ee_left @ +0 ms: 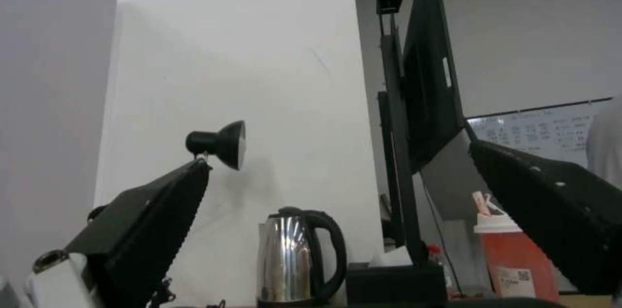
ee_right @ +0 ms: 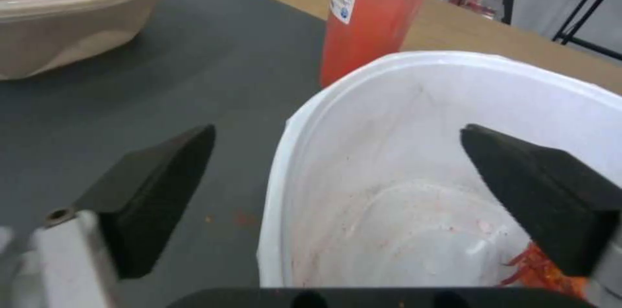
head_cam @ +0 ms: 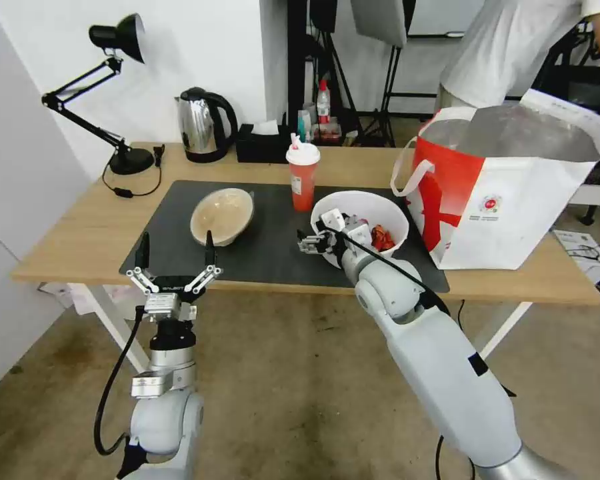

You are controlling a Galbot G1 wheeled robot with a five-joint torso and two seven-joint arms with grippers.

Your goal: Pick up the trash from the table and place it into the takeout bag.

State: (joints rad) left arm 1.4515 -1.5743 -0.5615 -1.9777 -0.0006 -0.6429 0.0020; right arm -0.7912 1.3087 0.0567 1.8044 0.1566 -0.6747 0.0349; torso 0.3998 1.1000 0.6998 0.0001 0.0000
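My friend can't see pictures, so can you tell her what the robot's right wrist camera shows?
The right gripper is open, one black finger outside the white bowl's rim over the dark grey mat and the other over its inside, where red scraps lie. A red drink cup stands behind the bowl, with a beige bowl off to one side.

Head cam: high, looking forward-down over the table's (head_cam: 80, 233) near edge. Left wrist cam: low at that near edge, facing the far edge and wall. Right wrist cam: close over the white bowl's (ee_right: 415, 118) rim. All three share the red cup (head_cam: 303, 177) (ee_left: 518, 259) (ee_right: 376, 16).
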